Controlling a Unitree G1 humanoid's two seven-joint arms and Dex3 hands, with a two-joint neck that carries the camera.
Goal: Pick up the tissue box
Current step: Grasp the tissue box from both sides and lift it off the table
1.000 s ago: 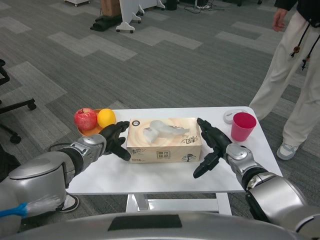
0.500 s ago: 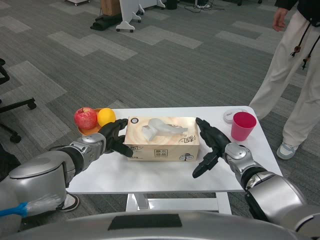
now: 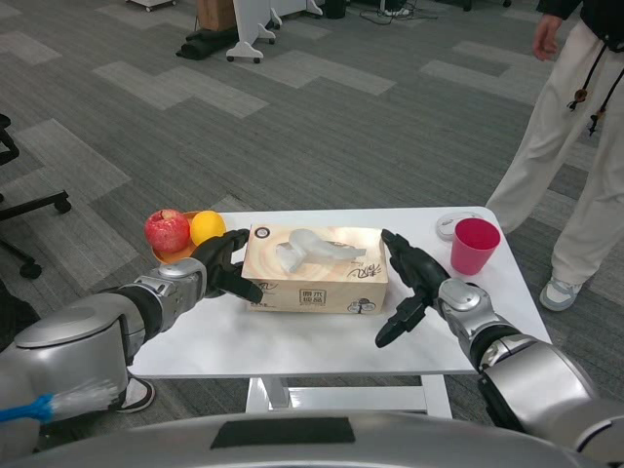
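Tissue box (image 3: 314,270): on the white counter (image 3: 292,341), between both hands.
Left hand (image 3: 226,263): fingers and thumb spread, at its left end.
Right hand (image 3: 413,278): fingers spread, at its right end, contact unclear.

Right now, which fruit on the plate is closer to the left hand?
The orange: it sits just beside the left hand at the tissue box, while the red apple lies farther out on the plate's left.

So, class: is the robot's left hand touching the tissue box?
Touching. The head view shows the left hand with fingers and thumb spread at the tissue box's left end, a gap visible only at the palm.
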